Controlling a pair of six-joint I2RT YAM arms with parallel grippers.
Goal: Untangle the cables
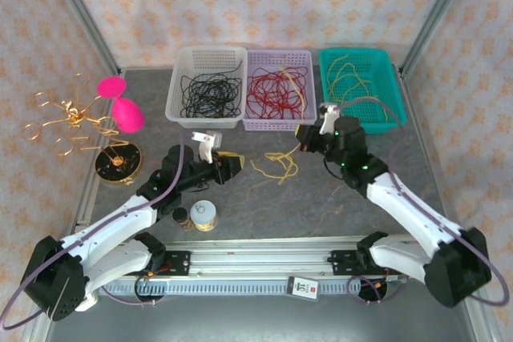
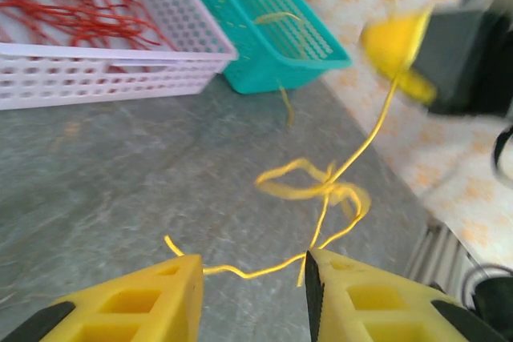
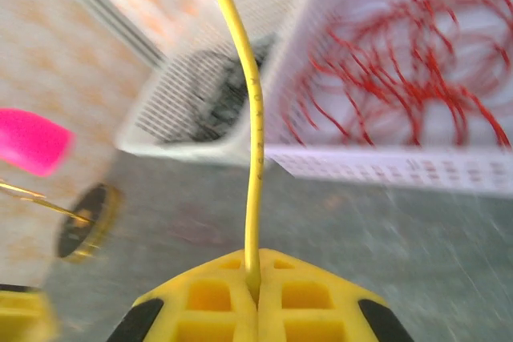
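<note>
A small tangle of yellow cables point(image 1: 274, 167) hangs above the grey table between the two grippers, with a knot point(image 2: 325, 190) in the left wrist view. My left gripper point(image 1: 232, 166) hovers just left of the tangle. It point(image 2: 252, 266) is open, and one thin yellow strand point(image 2: 256, 272) runs across the gap between its fingers. My right gripper point(image 1: 303, 135) is above and right of the tangle, in front of the lilac basket. It point(image 3: 258, 266) is shut on a single yellow cable point(image 3: 254, 126) that rises from its fingertips. The left wrist view shows that strand taut from the knot up to the right gripper point(image 2: 397, 46).
Three baskets line the back: white point(image 1: 178, 102) with black cables, lilac point(image 1: 278, 124) with red cables, teal point(image 1: 397, 94) with yellow cables. A gold wire ornament point(image 1: 68, 118), a pink object point(image 1: 122, 106) and a round black base point(image 1: 118, 164) stand at left. A small jar point(image 1: 205, 215) sits near the front rail.
</note>
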